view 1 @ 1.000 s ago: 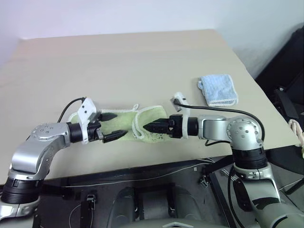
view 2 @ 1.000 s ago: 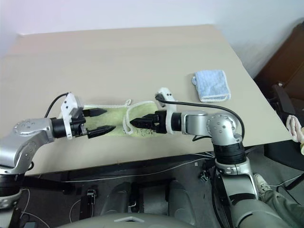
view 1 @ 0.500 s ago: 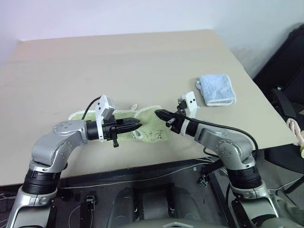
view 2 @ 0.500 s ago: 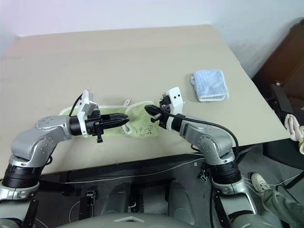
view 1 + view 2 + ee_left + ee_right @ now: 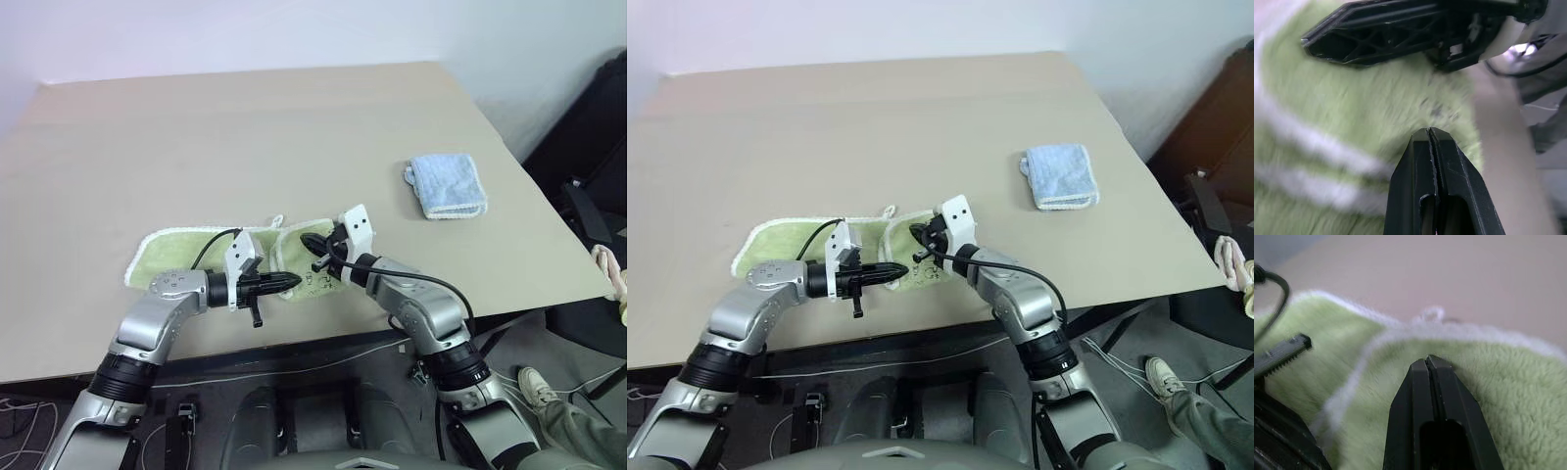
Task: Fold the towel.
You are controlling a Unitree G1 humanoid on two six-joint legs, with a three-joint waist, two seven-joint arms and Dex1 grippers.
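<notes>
Both arms have dropped onto the towel [image 5: 196, 252]; left gripper [image 5: 294, 282] and right gripper [image 5: 312, 241], fingers closed empty, may drag and bunch it.

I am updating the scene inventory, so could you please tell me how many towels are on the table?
2. The green towel lies near the table's front edge, under both grippers. The blue towel lies folded farther back, to the right. None seems hidden.

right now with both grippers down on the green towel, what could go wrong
Both the left gripper and the right gripper are shut with no cloth visibly between the fingers, so a lift may leave the towel behind. They sit close together over its folded part and could collide.
</notes>
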